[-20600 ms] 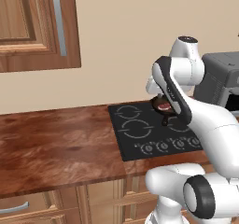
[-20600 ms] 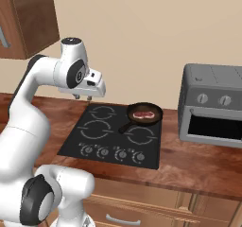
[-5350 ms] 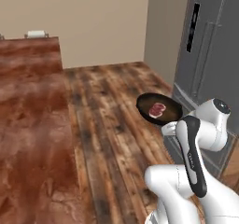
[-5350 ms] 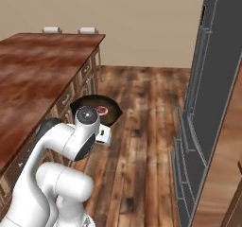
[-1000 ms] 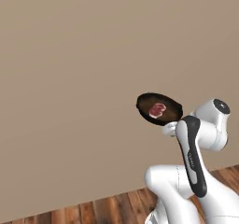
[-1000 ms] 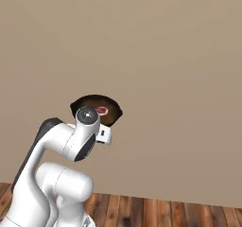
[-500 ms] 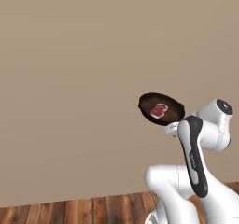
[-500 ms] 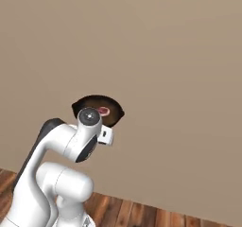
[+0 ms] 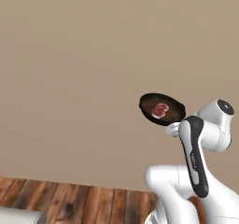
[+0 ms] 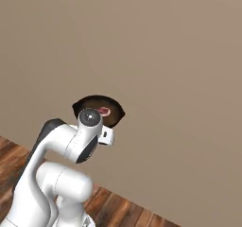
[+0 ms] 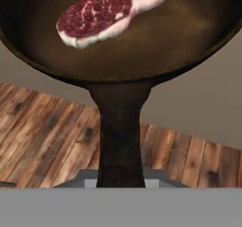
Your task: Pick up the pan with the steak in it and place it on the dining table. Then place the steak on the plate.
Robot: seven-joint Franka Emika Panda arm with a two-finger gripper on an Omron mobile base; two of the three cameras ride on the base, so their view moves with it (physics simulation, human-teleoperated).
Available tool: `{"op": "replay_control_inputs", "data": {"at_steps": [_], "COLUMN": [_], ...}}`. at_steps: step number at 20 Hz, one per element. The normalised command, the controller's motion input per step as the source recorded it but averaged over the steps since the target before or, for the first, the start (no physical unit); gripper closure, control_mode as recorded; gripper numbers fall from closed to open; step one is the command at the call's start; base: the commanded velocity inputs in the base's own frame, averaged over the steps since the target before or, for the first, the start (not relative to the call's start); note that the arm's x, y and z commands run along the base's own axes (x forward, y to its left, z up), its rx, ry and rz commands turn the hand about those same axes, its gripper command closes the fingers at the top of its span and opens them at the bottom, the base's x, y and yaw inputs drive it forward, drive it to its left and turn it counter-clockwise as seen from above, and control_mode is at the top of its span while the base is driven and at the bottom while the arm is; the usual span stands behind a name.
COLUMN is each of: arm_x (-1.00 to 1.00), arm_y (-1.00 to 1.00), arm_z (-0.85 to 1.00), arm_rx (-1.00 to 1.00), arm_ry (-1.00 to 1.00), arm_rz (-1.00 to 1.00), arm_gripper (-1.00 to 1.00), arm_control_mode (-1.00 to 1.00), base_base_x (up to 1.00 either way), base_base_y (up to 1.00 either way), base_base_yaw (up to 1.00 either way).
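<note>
Left of the scene, bare tan wall (image 9: 70,55) above plank floor (image 9: 70,202); to the right the pan (image 9: 162,109) rides high in the air, steak (image 9: 159,109) lying in it; the hand (image 11: 121,186) is clamped tight on the pan's handle (image 11: 119,136); a tilt or jolt could slide the steak out before any bench is reached.

Arm (image 9: 196,162): glossy white rounded links | Joints: dark grey bands and a long dark strip along one link | Joint cap (image 10: 90,117): round, dark, small central dot | Base: bulbous white shells
</note>
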Motion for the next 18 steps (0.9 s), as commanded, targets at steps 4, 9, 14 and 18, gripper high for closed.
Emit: {"op": "replay_control_inputs", "data": {"at_steps": [4,9,14,18], "arm_x": [0.00,0.00,0.00,0.00], "arm_y": [0.00,0.00,0.00,0.00], "arm_z": [0.00,0.00,0.00,0.00], "arm_rx": [0.00,0.00,0.00,0.00], "arm_ry": [0.00,0.00,0.00,0.00], "arm_rz": [0.00,0.00,0.00,0.00], "arm_gripper": [1.00,1.00,1.00,1.00], "arm_control_mode": [1.00,1.00,1.00,1.00], "base_base_x": [-0.18,-0.13,-0.12,-0.11], "base_base_y": [0.00,0.00,0.00,0.00], "base_base_yaw": [0.44,0.45,0.46,0.46]}}
